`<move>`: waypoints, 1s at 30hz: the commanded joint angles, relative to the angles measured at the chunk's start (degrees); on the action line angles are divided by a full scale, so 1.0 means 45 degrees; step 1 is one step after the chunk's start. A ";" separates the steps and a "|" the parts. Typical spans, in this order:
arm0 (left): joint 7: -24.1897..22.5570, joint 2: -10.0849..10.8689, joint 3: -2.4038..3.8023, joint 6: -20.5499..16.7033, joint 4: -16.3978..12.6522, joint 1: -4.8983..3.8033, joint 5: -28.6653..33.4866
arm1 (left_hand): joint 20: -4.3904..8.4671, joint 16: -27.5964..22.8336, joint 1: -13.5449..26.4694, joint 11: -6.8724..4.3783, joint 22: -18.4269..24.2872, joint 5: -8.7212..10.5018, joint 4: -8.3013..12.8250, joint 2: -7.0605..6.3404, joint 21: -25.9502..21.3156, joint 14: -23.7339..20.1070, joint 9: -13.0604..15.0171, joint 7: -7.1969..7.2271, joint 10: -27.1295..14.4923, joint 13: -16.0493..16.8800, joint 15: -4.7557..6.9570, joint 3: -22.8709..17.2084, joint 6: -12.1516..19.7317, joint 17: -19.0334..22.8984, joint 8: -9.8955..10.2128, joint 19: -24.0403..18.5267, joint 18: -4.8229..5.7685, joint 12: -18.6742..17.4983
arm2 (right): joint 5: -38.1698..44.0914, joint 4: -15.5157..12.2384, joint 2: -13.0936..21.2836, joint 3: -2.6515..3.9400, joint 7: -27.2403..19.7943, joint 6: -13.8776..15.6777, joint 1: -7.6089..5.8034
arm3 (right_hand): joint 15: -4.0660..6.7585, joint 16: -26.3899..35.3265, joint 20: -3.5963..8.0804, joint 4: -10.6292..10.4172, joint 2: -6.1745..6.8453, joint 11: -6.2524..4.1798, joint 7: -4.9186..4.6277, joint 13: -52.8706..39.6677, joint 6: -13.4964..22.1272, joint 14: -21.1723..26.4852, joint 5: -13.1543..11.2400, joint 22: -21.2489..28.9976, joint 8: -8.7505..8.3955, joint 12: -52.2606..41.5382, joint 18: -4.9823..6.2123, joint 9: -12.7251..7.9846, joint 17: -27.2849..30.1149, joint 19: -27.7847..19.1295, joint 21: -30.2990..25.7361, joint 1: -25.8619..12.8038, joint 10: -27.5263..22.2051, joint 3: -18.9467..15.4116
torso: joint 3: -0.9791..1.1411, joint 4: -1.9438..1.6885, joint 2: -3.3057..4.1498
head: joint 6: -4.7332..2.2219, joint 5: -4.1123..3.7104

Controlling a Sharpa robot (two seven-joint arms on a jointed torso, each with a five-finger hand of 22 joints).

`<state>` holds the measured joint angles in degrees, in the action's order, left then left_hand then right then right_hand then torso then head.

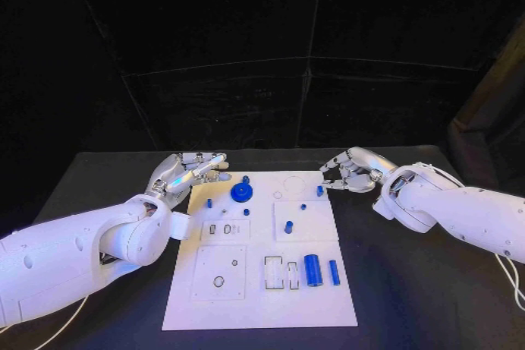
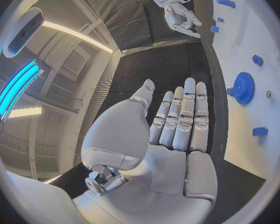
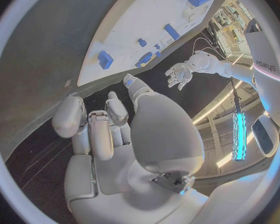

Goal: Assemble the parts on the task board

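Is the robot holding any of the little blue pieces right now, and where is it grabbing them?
No. The left hand is flat and empty beside the board. The right hand has curled fingers with nothing in them.

"sharpa" on left arm [image 3: 264,64]

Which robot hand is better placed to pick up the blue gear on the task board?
Probably left: the left robot hand hangs empty at the task board edge beside the blue gear; the right robot hand is farther away.
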<state>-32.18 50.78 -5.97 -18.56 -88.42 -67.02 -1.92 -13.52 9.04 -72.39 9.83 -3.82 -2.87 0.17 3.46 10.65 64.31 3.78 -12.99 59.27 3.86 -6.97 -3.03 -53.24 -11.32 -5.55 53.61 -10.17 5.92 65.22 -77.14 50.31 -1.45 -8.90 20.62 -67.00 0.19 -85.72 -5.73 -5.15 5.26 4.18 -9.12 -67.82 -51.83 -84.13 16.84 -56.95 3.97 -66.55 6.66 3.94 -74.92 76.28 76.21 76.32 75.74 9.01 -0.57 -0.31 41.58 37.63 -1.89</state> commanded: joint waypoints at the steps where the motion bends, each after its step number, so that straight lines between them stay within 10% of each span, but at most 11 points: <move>1: -0.0048 -0.0026 0.0010 0.0180 0.0027 -0.0015 -0.0044 | -0.0069 -0.0093 0.0017 0.0061 0.0016 0.0011 0.0106 0.0109 -0.0087 -0.0007 -0.0015 -0.0078 -0.0009 -0.0014 -0.0063 0.0004 0.0030 -0.0024 0.0061 0.0019 -0.0089 -0.0060 | -0.0351 0.0143 -0.0086 0.0009 -0.0407 -0.0502 0.0058 | 0.0063 -0.0008 0.0050 0.0133 0.0084 -0.0040 -0.0033 0.0031 0.0045 -0.0900 -0.0138 0.0041 -0.0066 0.0078 -0.0131 -0.0020 -0.1561 -0.0085 -0.0028 0.0055 -0.0071 -0.0007 | -0.0017 -0.0009 0.0003 | 0.0044 0.0010; 30: -0.0030 -0.0096 0.0010 0.0213 0.0166 0.0000 -0.0044 | -0.0071 -0.0105 0.0010 0.0063 0.0017 0.0011 0.0116 0.0114 -0.0097 -0.0011 -0.0015 -0.0079 -0.0012 -0.0014 -0.0066 0.0002 0.0034 -0.0026 0.0067 0.0016 -0.0088 -0.0067 | 0.0367 0.1464 -0.0995 0.0014 -0.0176 -0.1125 0.0527 | 0.0047 0.0004 0.0031 0.0315 -0.0019 -0.0026 -0.0048 0.0026 0.0125 -0.0897 -0.0459 0.0053 -0.0037 0.0092 -0.0128 -0.0010 -0.1558 -0.0092 -0.0036 0.0170 -0.0076 -0.0018 | -0.0009 0.0011 -0.0002 | 0.0197 0.0047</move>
<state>-32.13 50.41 -5.98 -18.36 -87.63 -66.96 -1.92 -13.52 8.81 -72.39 9.83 -3.83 -2.87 0.48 3.46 10.44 64.31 3.78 -12.98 59.27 3.86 -6.97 -3.02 -53.24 -11.36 -5.56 53.61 -10.18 5.93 66.05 -70.58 45.90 -1.42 -9.57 16.74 -64.59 0.19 -85.72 -5.58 -3.96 5.09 4.19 -9.33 -67.65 -51.62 -84.13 14.98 -56.75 3.97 -66.33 6.67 3.90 -74.90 76.13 76.21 76.48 75.74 8.95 -0.63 -0.26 41.56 38.49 -1.71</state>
